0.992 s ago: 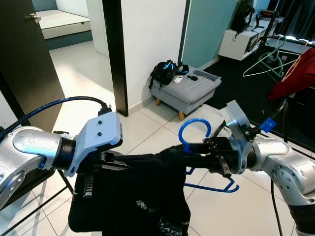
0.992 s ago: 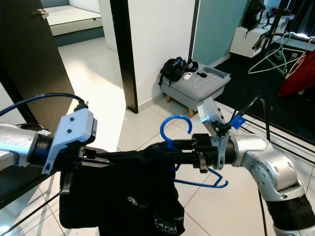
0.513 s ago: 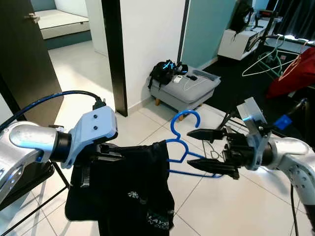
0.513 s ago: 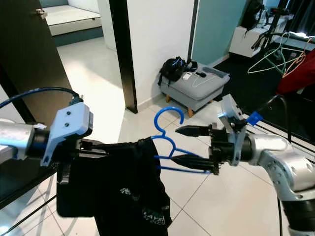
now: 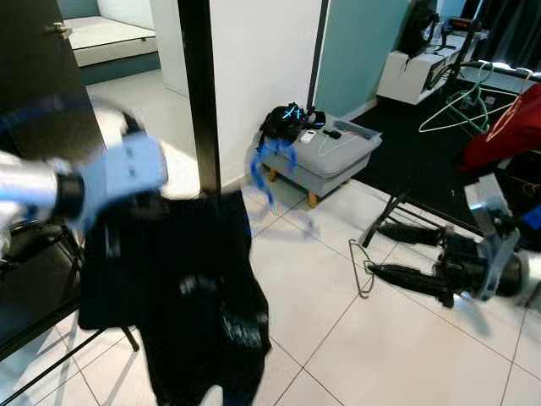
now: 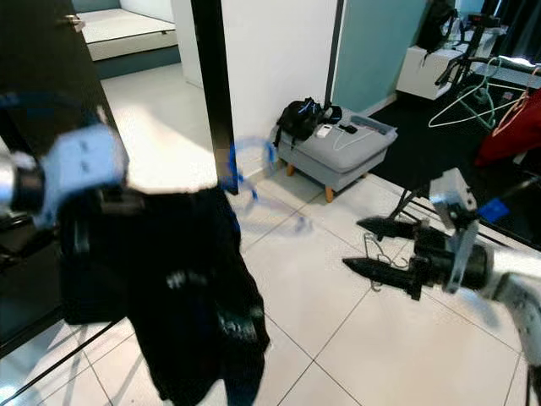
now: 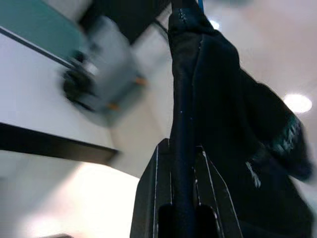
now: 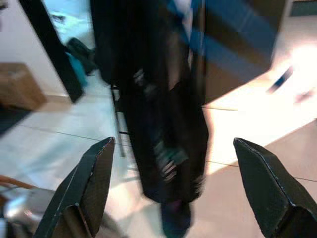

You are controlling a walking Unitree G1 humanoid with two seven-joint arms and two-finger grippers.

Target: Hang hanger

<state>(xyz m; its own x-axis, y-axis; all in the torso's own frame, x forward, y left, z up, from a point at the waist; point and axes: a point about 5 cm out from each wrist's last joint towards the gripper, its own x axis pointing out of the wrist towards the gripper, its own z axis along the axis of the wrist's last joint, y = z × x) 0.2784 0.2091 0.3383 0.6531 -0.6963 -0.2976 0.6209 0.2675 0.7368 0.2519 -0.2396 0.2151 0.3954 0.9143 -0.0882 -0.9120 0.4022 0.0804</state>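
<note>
The left gripper (image 7: 182,163) pinches the black garment (image 5: 182,296) hanging long-axis down, the blurred blue hanger (image 5: 269,161) at its top; the right gripper (image 5: 390,252) gapes empty, well apart.

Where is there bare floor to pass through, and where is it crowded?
Bare white tiles lie between the black garment held by the left gripper and the open right gripper. It is crowded around the grey ottoman and the drying rack legs.
</note>
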